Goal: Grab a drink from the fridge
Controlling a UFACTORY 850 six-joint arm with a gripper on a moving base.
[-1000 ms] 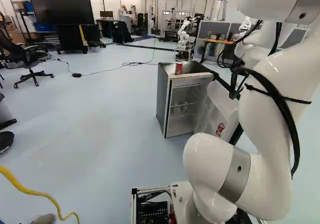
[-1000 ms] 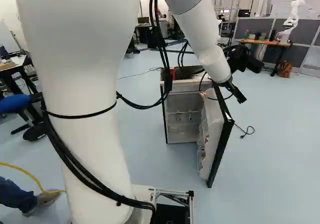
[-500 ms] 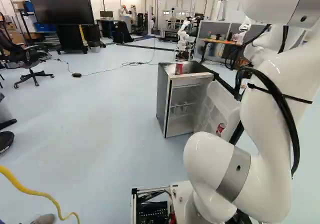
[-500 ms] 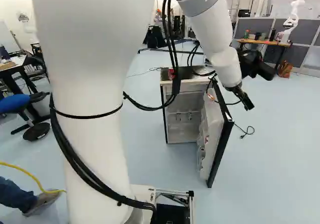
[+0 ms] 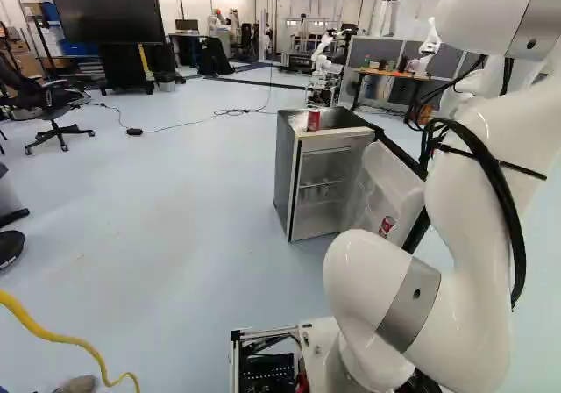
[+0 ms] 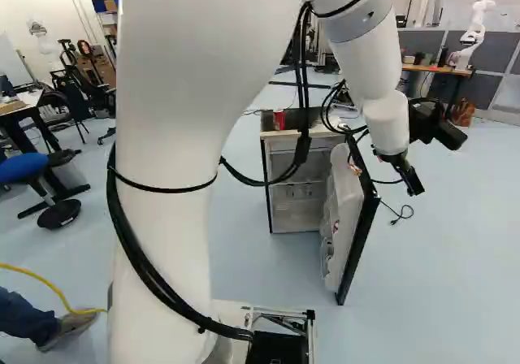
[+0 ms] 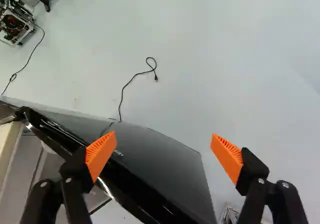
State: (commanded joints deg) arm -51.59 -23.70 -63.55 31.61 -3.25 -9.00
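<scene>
End effector [image 6: 415, 187] moved R, fingers [image 7: 101, 153] apart, nr fridge door [image 7: 165, 166], tiny print [image 7: 117, 153] illegible

At twelve o'clock from the base, a grey mini fridge [image 5: 286, 178] stands upright, its door [image 6: 349, 210] open toward five o'clock. One red can [image 5: 313, 121] stands on top, toward eight o'clock; another red can [image 5: 386, 225] sits in the door rack [image 6: 328, 246].

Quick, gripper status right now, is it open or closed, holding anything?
Gripper: open, jaws wide apart, holding nothing; the fridge door is ahead of it.
</scene>
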